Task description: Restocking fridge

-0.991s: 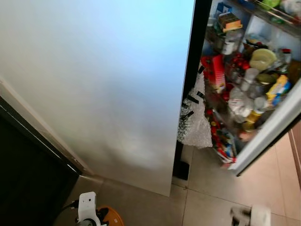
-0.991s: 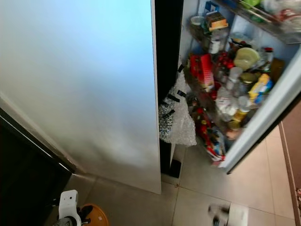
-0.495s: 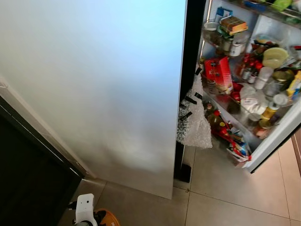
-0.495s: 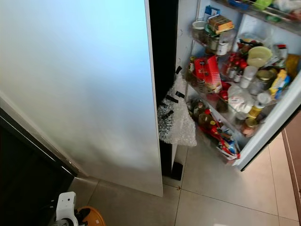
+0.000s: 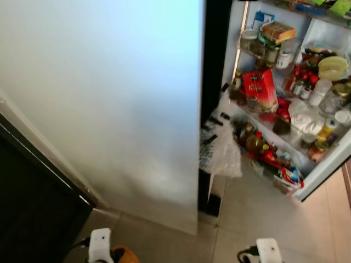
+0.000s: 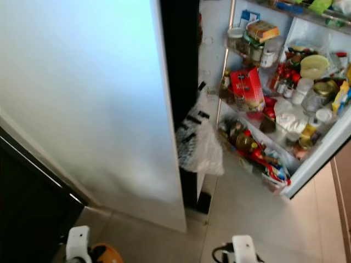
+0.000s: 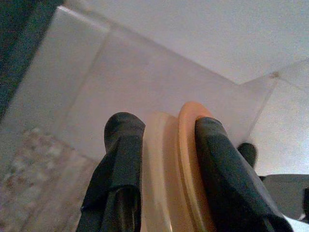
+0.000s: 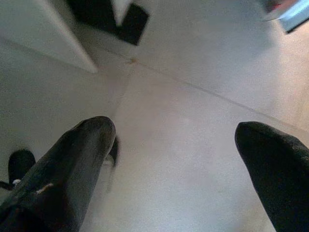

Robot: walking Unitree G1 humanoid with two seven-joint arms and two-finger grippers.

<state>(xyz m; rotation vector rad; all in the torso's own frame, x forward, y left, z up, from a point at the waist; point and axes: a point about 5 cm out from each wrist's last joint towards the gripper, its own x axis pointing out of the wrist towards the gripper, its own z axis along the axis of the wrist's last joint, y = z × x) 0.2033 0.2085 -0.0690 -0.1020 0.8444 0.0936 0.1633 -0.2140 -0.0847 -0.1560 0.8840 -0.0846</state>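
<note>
— Two fingers of the left gripper [image 7: 161,159] clamp an orange-lidded container [image 7: 181,169], low at near left; the right gripper [image 8: 174,159] gapes, carrying nothing.

— Step?

— Approaching. The open fridge [image 5: 285,82] lies far right; next, probably turn toward its crowded shelves.

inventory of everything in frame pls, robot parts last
Wall panel: 1, white, on the left.
Open door shelves: several, packed with jars and bottles, on the right.
Red carton: 1, on a middle door shelf.
Clear plastic bag: 1, hanging at the gap between the wall panel and the open fridge door.
Tiled floor: beige, below.
Orange-lidded container: 1, between the left gripper's fingers.
Left gripper: shut on the container, low by the floor.
Right gripper: open, fingers wide apart over the floor.
</note>
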